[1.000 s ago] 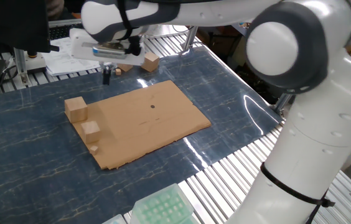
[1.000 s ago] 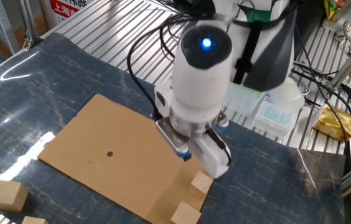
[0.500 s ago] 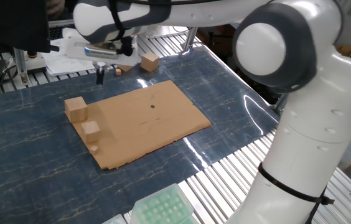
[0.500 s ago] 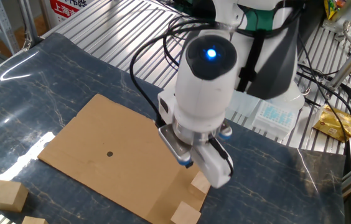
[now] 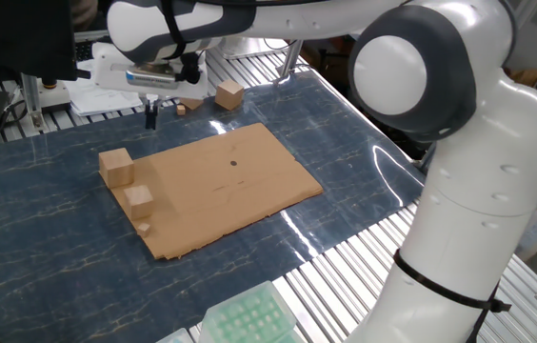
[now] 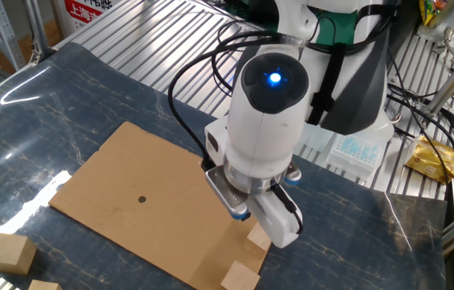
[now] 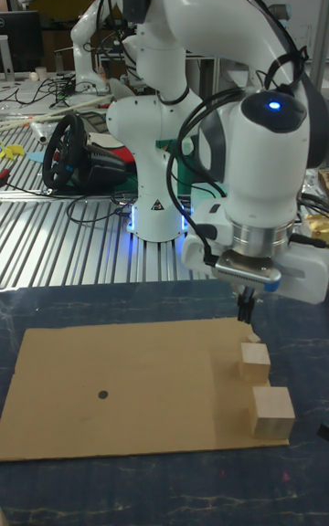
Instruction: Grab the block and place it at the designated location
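Note:
The block (image 5: 116, 167) is the biggest of three tan cubes lined up along one short edge of the brown cardboard sheet (image 5: 213, 195). It stands at the sheet's corner (image 7: 272, 412), with the mid-sized cube (image 7: 255, 363) and the tiny cube (image 5: 143, 229) beside it. The black dot (image 5: 233, 162) that marks the designated location lies bare about mid-sheet (image 7: 101, 393) (image 6: 142, 200). My gripper (image 5: 150, 115) hangs above the blue table behind the sheet, beyond the block and apart from it. Its dark fingers (image 7: 244, 308) look pressed together and hold nothing. In the other fixed view the arm hides them.
Another tan cube (image 5: 229, 94) and a small one (image 5: 181, 108) sit on the table beyond the sheet's far edge. Papers (image 5: 107, 84) lie at the back left. A green rack (image 5: 249, 319) stands at the near edge, by the metal slats.
My gripper has drifted a short way left along the back of the table, away from the far cube. The cubes and the sheet have not moved.

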Action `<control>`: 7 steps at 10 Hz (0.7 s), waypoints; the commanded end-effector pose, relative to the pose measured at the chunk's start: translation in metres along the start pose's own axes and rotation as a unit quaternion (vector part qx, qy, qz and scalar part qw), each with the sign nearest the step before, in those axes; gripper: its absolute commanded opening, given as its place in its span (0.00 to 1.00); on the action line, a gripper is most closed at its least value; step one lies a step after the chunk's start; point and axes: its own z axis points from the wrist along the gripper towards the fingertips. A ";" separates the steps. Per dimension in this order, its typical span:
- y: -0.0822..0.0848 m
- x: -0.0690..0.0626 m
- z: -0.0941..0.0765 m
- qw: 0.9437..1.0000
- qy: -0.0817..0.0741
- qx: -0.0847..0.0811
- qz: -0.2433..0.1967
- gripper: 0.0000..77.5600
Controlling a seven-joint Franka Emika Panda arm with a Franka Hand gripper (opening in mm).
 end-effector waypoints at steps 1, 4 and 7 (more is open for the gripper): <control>0.000 0.000 -0.001 0.999 0.004 -0.006 -0.050 0.00; 0.000 0.000 -0.001 0.996 0.016 0.000 -0.091 0.00; 0.000 0.000 -0.001 0.996 0.015 0.003 -0.084 0.00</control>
